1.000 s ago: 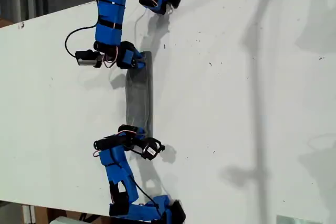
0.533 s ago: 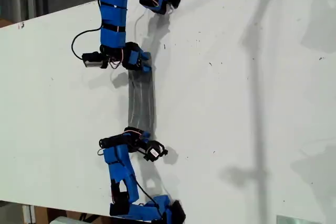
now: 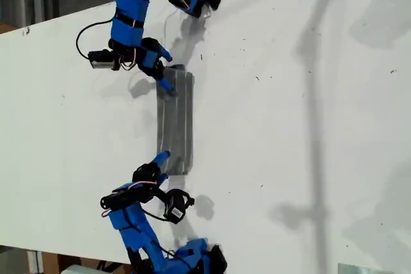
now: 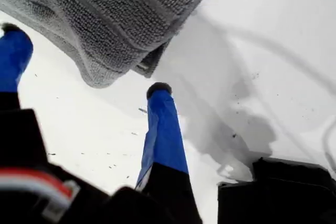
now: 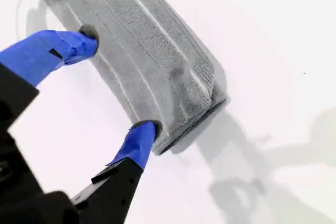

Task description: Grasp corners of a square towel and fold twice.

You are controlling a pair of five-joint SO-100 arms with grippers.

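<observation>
The grey striped towel (image 3: 176, 120) lies on the white table (image 3: 289, 126) as a narrow folded strip. My first gripper (image 3: 165, 70) is on the upper arm in the exterior view. It stands open around the towel's upper end, and its fingers (image 4: 160, 108) touch nothing. A layered folded corner (image 4: 100, 77) of the towel (image 4: 105, 19) lies just ahead of them. My second gripper (image 3: 157, 163), on the lower arm, is open beside the towel's lower end. Its fingertips (image 5: 143, 132) hover above the long edge of the towel (image 5: 152, 51), near the end corner (image 5: 170, 148).
Both arm bases sit at the exterior view's upper and lower edges, near the middle. A thin cable (image 3: 169, 30) lies on the table past the towel's upper end. The table's edges run along the exterior view's upper left and lower left.
Both grippers have opened and drawn back from the towel's ends toward the exterior view's left. The towel has settled a little wider and flat on the table.
</observation>
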